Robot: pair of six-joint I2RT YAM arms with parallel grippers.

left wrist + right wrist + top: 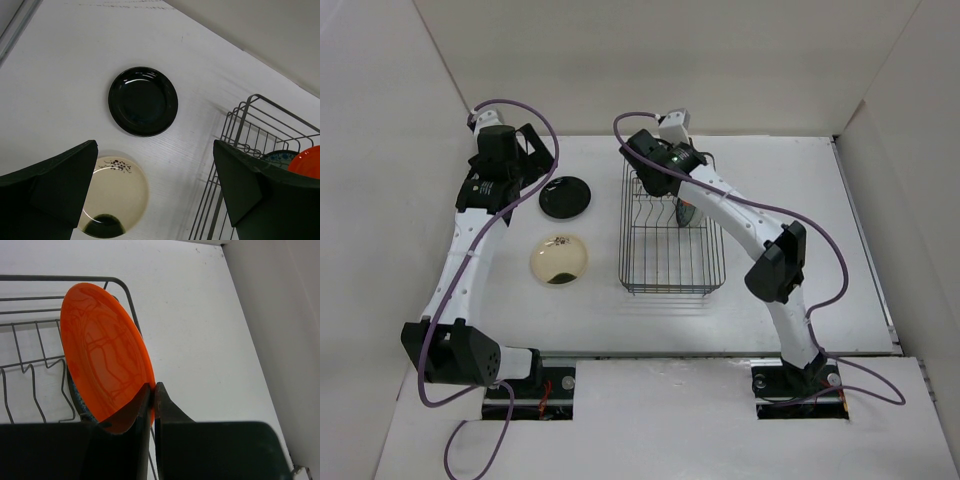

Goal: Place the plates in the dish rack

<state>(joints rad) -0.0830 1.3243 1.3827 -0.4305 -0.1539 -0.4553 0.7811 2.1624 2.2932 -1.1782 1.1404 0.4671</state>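
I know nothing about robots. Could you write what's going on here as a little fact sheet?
Right gripper: shut on the rim of the orange plate
Orange plate: tilted on edge in the dish rack
Left gripper: open, holding nothing, above the table
Also in rack: blue-grey plate, next to the orange one
On the table: black plate and cream plate, flat, left of the rack in the top view
Not yet loaded: those two

**Bright, soft, even light**

Lit diffusely from overhead; only faint shadow beneath the dish rack point(672, 288). Small white glints along the black plate point(143, 101) rim, wire-like streaks mirrored on the orange plate point(107, 360). Sharp throughout except dark, soft foregrounds in wrist views.
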